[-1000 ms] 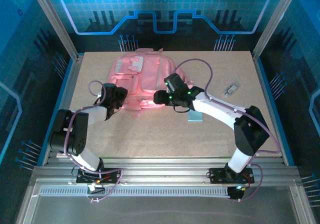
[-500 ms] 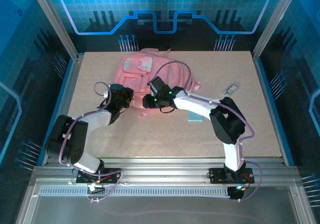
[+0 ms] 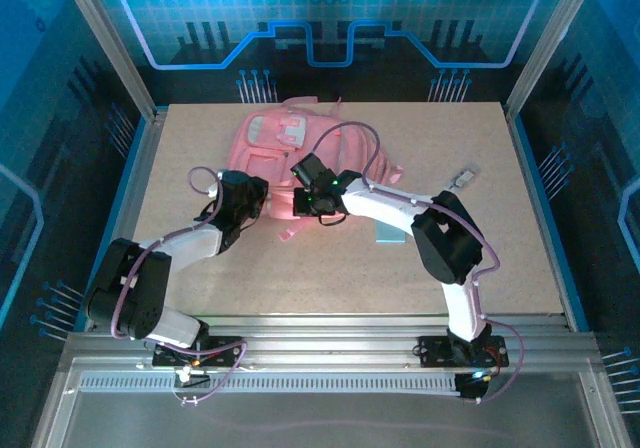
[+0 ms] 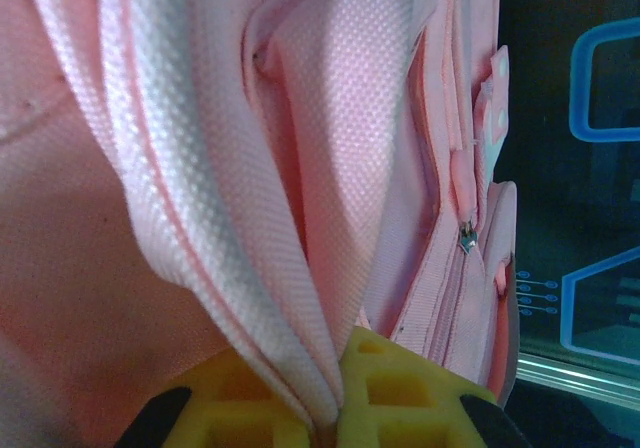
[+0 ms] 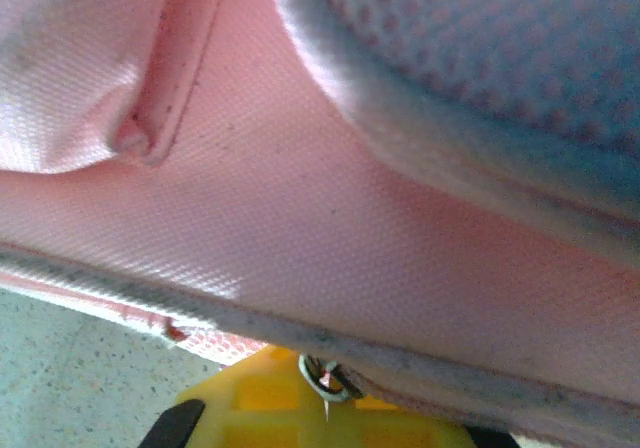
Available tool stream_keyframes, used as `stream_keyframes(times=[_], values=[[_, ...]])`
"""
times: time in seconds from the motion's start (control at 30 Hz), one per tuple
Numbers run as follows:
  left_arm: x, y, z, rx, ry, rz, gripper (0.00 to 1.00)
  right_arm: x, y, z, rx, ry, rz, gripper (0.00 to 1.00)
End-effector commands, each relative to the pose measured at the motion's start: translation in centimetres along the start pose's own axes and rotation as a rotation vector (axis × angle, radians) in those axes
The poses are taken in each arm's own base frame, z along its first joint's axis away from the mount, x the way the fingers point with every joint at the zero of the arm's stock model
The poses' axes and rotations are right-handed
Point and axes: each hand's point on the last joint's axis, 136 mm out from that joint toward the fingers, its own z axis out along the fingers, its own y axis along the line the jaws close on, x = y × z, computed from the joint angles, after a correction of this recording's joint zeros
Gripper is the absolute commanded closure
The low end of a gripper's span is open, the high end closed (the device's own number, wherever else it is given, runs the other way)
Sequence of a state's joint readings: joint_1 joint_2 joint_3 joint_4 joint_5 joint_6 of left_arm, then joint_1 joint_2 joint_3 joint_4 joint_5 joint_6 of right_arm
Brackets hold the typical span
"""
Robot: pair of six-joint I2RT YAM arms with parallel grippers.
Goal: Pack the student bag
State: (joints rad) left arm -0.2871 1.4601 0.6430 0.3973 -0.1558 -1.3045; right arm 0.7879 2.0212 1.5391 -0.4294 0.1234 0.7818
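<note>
Pink student bag point(image 3: 268, 146) fold in left gripper point(image 4: 326, 420); right gripper point(image 5: 325, 406) against seam

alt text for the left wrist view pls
Close-up of the left gripper, its yellow jaws shut on a fold of the pink student bag. A small metal zipper pull hangs along the bag's right side, with a dark wall marked with blue lines beyond.

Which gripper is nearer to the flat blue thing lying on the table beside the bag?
Right. The right gripper grips the bag at its near edge, left of the blue thing; the left gripper grips the bag farther left.
</note>
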Motion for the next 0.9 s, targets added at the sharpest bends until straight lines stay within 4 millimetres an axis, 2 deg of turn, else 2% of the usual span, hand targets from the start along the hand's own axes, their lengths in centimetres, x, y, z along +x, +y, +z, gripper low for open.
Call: stream_keyframes(times=[0.0, 0.1, 0.27, 0.43, 0.6, 0.67, 0.73, 0.77, 0.8, 0.87], values=[[0.8, -2.9, -1.0, 0.107, 0.028, 0.012, 1.0, -2.7, -2.3, 0.0, 0.044, -0.073, 0.006, 1.0], [0.3, -2.9, -0.7, 0.107, 0.01, 0.028, 1.0, -2.6, -2.4, -1.0, -0.014, -0.047, -0.026, 1.0], [-0.7, -2.8, -0.1, 0.11, -0.016, 0.048, 1.0, -1.7, -3.9, -3.5, -0.069, 0.014, -0.07, 1.0], [-1.5, -2.9, 0.5, 0.116, -0.013, 0.053, 1.0, -0.7, -6.6, -4.9, -0.053, 0.062, -0.123, 1.0], [-1.7, -3.6, 0.4, 0.125, 0.001, 0.066, 1.0, -0.6, -9.3, -5.7, -0.017, 0.095, -0.134, 1.0], [-1.4, -3.8, 0.4, 0.131, 0.014, 0.063, 1.0, -0.5, -8.8, -6.1, -0.014, 0.098, -0.158, 1.0], [-1.1, -3.6, 0.3, 0.133, 0.021, 0.046, 1.0, -0.5, -7.2, -6.7, -0.051, 0.092, -0.143, 1.0], [-0.9, -3.7, 0.3, 0.139, 0.024, 0.035, 1.0, -0.4, -6.3, -6.9, -0.075, 0.09, -0.129, 0.95], [-0.8, -3.8, 0.2, 0.148, 0.026, 0.024, 1.0, -0.3, -5.2, -7.0, -0.099, 0.085, -0.106, 0.86], [-0.2, -3.9, 0.0, 0.156, 0.032, 0.01, 1.0, 0.1, -3.1, -6.9, -0.146, 0.078, -0.053, 0.78]])
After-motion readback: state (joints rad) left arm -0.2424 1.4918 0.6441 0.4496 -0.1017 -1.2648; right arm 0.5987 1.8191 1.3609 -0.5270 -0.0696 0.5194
